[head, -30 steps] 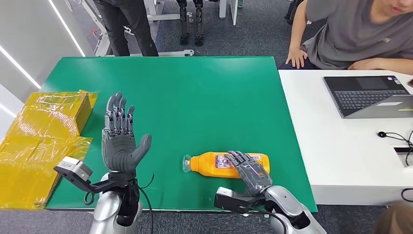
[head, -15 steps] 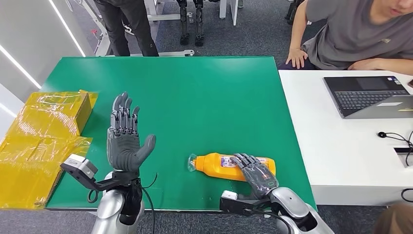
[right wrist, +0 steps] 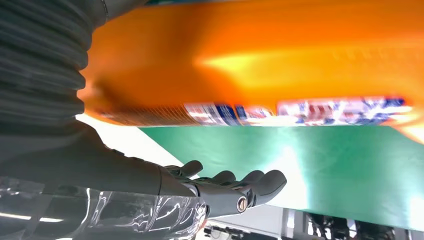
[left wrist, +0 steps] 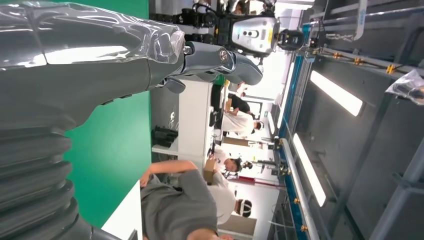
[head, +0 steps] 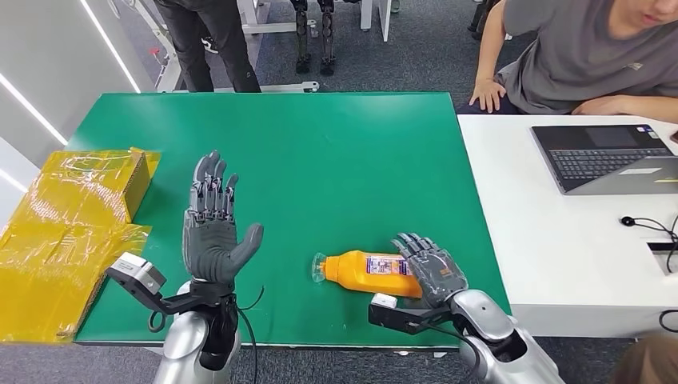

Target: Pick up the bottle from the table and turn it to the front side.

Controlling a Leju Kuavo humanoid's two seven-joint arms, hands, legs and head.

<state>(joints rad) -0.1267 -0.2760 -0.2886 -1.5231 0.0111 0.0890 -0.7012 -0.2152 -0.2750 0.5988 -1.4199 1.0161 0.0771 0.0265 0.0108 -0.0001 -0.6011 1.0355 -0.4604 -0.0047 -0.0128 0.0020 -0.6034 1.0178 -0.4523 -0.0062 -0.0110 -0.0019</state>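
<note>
Reaching over the near edge of the green table (head: 336,144), my right hand (head: 430,270) lies on the base end of the orange bottle (head: 364,272), its fingers draped over the body; whether they truly clamp it I cannot tell. From my right wrist the bottle (right wrist: 260,60) shows close and blurred, its printed label turned toward the green surface, and my fingers (right wrist: 235,187) reach out straight beneath it. The bottle lies on its side near the table's front edge, toward the right corner, its clear cap pointing left.

Further left along the same front edge, my left hand (head: 213,228) stands raised, palm facing me, fingers straight and holding nothing; its wrist view shows the fingers (left wrist: 220,60) extended over the green.

On the table's left side sits a yellow wrapped box (head: 80,200). Against the right edge stands a white table (head: 560,256) bearing a laptop (head: 608,156), where a person in a grey shirt (head: 576,56) sits. Beyond the far edge another person's dark trouser legs (head: 208,44) stand.
</note>
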